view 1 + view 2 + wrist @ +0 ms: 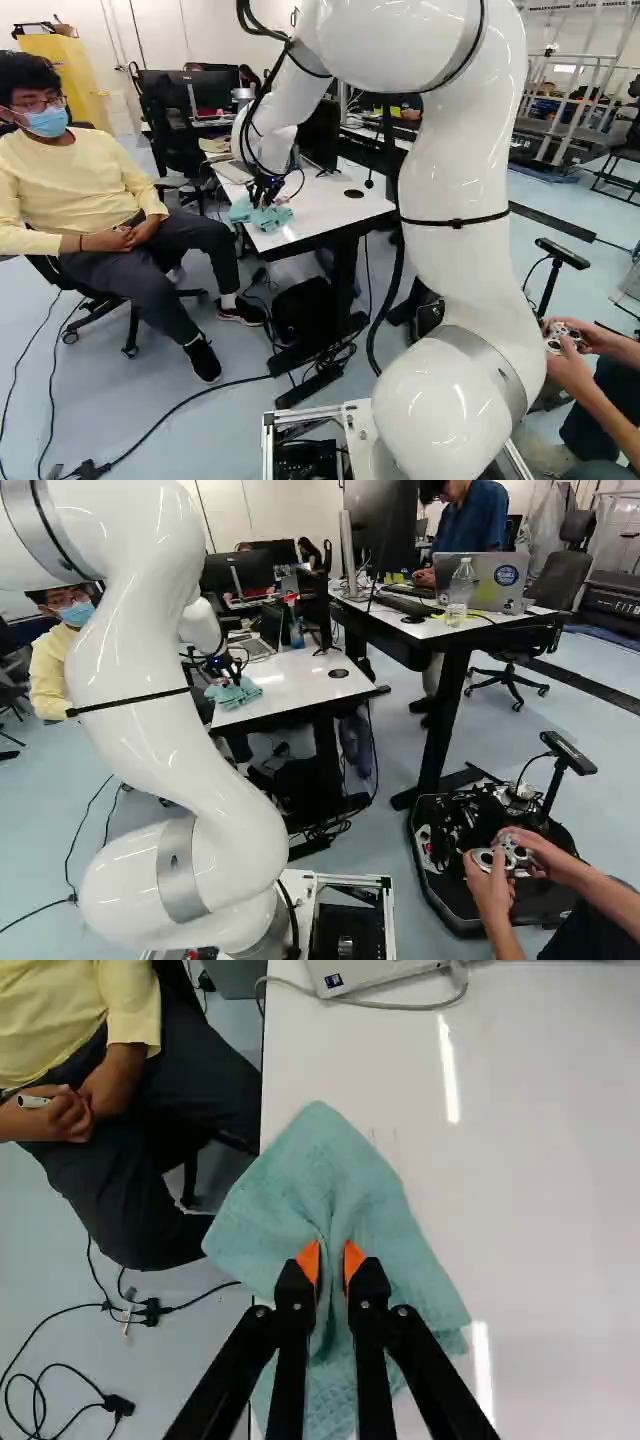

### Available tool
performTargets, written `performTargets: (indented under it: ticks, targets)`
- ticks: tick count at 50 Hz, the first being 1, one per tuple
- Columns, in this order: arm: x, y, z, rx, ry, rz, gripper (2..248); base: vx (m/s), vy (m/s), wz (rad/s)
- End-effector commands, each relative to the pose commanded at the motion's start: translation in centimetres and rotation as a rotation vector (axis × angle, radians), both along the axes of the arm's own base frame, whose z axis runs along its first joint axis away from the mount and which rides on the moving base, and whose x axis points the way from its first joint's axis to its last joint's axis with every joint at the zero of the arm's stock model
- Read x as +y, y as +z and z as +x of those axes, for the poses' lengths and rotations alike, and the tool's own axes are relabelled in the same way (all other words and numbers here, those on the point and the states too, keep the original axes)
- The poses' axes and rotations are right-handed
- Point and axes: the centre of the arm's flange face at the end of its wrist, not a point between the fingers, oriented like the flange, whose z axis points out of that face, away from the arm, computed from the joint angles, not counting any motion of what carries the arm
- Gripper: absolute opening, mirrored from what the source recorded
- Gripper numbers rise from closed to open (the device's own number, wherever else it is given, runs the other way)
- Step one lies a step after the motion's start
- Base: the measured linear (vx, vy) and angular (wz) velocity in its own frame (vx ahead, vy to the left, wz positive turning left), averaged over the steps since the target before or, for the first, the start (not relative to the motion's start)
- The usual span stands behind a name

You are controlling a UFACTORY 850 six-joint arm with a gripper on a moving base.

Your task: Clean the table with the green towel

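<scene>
Currently, our pincer (333, 1265) grips a fold of the green towel (300, 1180), which lies on the white tabletop (560, 1210), one corner past its edge. Wiping seems in hand; next, we should drag it over the faint marks (395, 1140).

Towel (262, 214) lies on table's (335, 200) near left corner, partly past its left edge. Laptop (258, 648) sits on table's far left part. Chair (97, 318), cables (90, 468) on floor left of table. Right of table: desk (388, 613), second laptop (500, 578) and bottle (461, 586) on it.
</scene>
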Motion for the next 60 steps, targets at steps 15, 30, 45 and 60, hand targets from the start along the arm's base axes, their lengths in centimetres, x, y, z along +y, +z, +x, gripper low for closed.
performTargets:
  ticks: [15, 30, 45, 60]
  targets:
    - [-1.4, -0.1, 2.4, -0.011, -0.035, 0.005, 51, 0.0, 0.0, 0.0]
    - [-4.0, -0.1, 3.2, -0.01, -0.078, 0.004, 51, 0.0, 0.0, 0.0]
    - [-6.5, 0.0, 1.8, 0.004, -0.11, -0.001, 51, 0.0, 0.0, 0.0]
    - [-7.8, 0.2, -0.8, 0.021, -0.118, -0.008, 51, 0.0, 0.0, 0.0]
